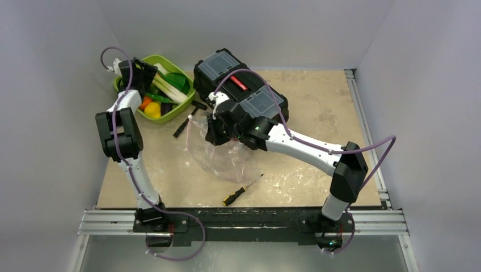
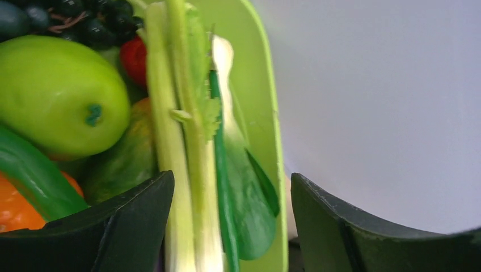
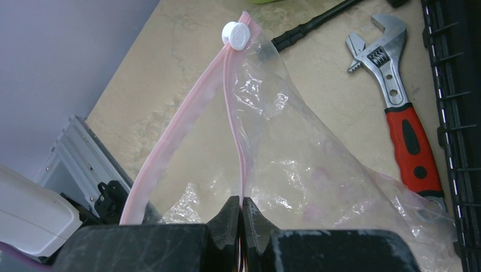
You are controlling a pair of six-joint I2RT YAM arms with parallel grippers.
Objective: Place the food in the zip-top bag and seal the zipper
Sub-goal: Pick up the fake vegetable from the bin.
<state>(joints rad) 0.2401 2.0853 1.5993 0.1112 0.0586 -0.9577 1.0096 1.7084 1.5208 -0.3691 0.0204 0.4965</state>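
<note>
The food lies in a lime-green tray (image 1: 170, 116): a green apple (image 2: 57, 96), an orange (image 2: 17, 209), a green pod (image 2: 28, 175) and long leek stalks (image 2: 170, 141). My left gripper (image 2: 232, 177) (image 1: 148, 76) is above the tray, open. The leek stalks, a green leaf and the tray's rim (image 2: 266, 113) show between its fingers. The clear zip-top bag (image 1: 218, 156) (image 3: 317, 170) hangs in the middle of the table. My right gripper (image 3: 240, 199) (image 1: 211, 136) is shut on its pink zipper (image 3: 181, 119). The mouth gapes open and its white slider (image 3: 236, 35) sits at the far end.
A black toolbox (image 1: 238, 85) stands behind the right gripper. A red-handled wrench (image 3: 405, 124) lies beside the bag. A thin black tool (image 1: 184, 126) rests between tray and bag. A screwdriver (image 1: 241, 190) lies near the front edge. Grey walls close in on the left and at the back.
</note>
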